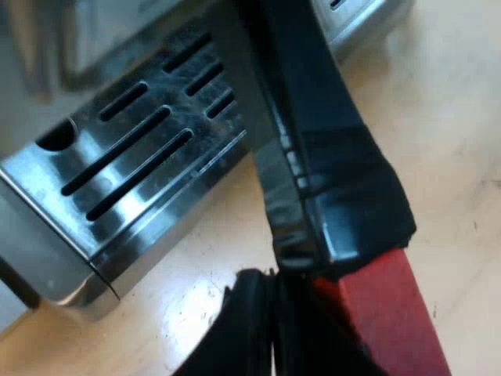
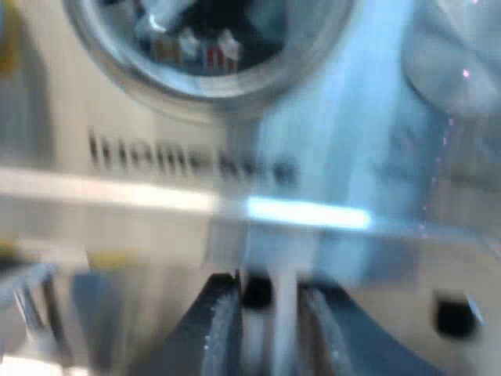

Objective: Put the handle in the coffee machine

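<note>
The holder's dark handle [image 1: 329,149] runs close over the espresso machine's slotted metal drip tray [image 1: 133,164] and ends in red [image 1: 387,313]. My left gripper [image 1: 274,321] is shut on the handle near where the red end begins. The holder's metal head is hidden. My right gripper [image 2: 270,329] hangs right at the machine's front panel [image 2: 156,204], just under a round gauge [image 2: 207,39] and a line of dark lettering [image 2: 188,160]. Its fingers [image 2: 219,333] stand slightly apart with nothing held between them.
A light wooden tabletop [image 1: 454,117] lies beside and under the drip tray. A small dark hole [image 2: 452,313] sits in the machine's front near the right gripper.
</note>
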Action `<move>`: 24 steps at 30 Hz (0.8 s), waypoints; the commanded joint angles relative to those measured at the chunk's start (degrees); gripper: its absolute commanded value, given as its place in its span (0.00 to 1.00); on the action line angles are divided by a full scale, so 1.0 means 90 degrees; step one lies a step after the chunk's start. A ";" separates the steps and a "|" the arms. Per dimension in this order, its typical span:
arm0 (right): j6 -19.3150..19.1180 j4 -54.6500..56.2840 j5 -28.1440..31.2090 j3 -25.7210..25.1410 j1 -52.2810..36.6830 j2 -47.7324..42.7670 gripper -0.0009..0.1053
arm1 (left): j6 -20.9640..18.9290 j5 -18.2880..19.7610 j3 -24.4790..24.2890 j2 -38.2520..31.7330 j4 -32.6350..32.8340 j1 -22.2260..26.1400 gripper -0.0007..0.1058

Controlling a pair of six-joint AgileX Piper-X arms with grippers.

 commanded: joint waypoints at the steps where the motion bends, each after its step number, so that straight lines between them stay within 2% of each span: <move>1: 0.0106 0.0304 0.0140 0.0368 0.0076 -0.0389 0.21 | -0.0328 0.0277 0.0254 -0.0213 -0.0265 -0.0161 0.01; 5: 0.0126 0.0555 0.0141 0.0847 0.0244 -0.1040 0.21 | -0.0645 0.0096 0.0519 -0.0334 -0.0537 -0.0240 0.01; 11: 0.0140 0.1396 0.0117 0.1281 0.0652 -0.2225 0.21 | -0.1231 0.0076 0.0534 -0.0678 -0.0708 -0.0275 0.01; 15: 0.0226 0.2189 0.0036 0.1285 0.0882 -0.2863 0.21 | -0.1248 -0.0042 0.0534 -0.0839 -0.0684 -0.0392 0.01; 16: 0.0357 0.2409 -0.0024 0.1285 0.0926 -0.3072 0.21 | -0.1263 -0.0079 0.0534 -0.0888 -0.0702 -0.0504 0.01; 17: 0.0852 0.3030 -0.0225 0.1285 0.0997 -0.3452 0.21 | -0.1282 -0.0116 0.0534 -0.0930 -0.0703 -0.0626 0.01; 18: 0.0975 0.3159 -0.0298 0.1285 0.1004 -0.3579 0.21 | -0.1298 -0.0147 0.0534 -0.0955 -0.0701 -0.0738 0.01; 20: 0.1895 0.3949 -0.0651 0.1285 0.1002 -0.4043 0.21 | -0.1321 -0.0194 0.0534 -0.1017 -0.0701 -0.1052 0.01; 21: 0.2047 0.4142 -0.0767 0.1285 0.1002 -0.4169 0.21 | -0.1318 -0.0194 0.0534 -0.1023 -0.0714 -0.1113 0.01; 22: 0.2426 0.4471 -0.0951 0.1285 0.1002 -0.4370 0.21 | -0.1248 -0.0192 0.0534 -0.1027 -0.0770 -0.1320 0.01; 24: 0.2678 0.5078 -0.1095 0.1285 0.1002 -0.4708 0.21 | -0.1135 -0.0255 0.0534 -0.1010 -0.0905 -0.1520 0.01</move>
